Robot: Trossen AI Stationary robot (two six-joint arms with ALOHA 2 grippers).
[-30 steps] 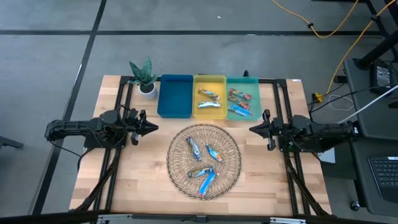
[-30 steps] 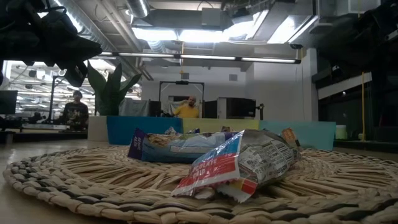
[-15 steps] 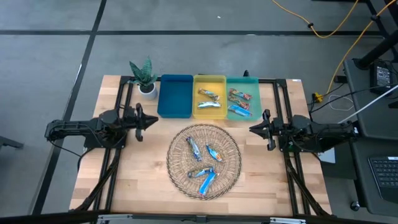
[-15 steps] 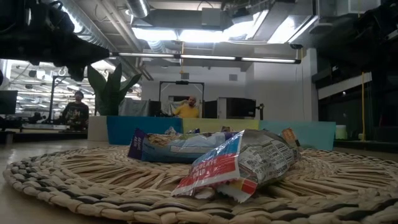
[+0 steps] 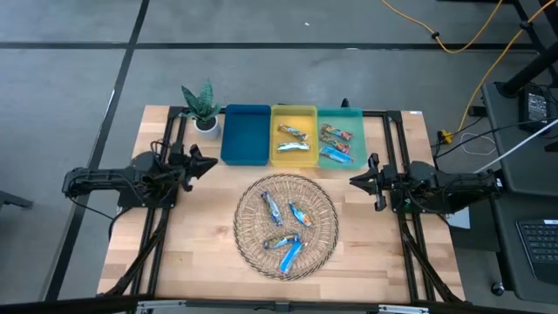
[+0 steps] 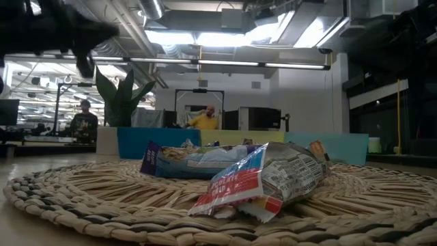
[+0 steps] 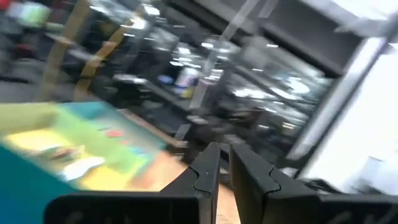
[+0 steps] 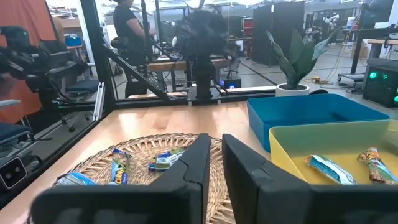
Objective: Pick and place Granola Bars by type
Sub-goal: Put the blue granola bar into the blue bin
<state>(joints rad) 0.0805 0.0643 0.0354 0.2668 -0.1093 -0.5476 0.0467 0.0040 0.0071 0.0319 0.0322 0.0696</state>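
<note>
A: Low view — any writing on the granola bars (image 6: 256, 181)?

B: Print too small to read. They lie on the woven mat (image 5: 248, 240); others in trays.

A: Grippers?

B: Left gripper (image 5: 202, 162) and right gripper (image 5: 356, 180) both nearly closed, empty.

Glossy crinkled granola bars (image 5: 301, 215) lie on a rough woven mat (image 5: 327, 228) over pale wood table (image 5: 200, 244).

From my station I can't read a single word for certain. The nearest granola bar (image 6: 263, 181), lying on the woven mat (image 6: 102, 205) in the middle of the worktop, carries white lettering on a red band and fine print on its silver wrapper, but none of it resolves into letters. The purple-ended bar (image 6: 184, 162) behind it shows print that is just as unreadable.
</note>
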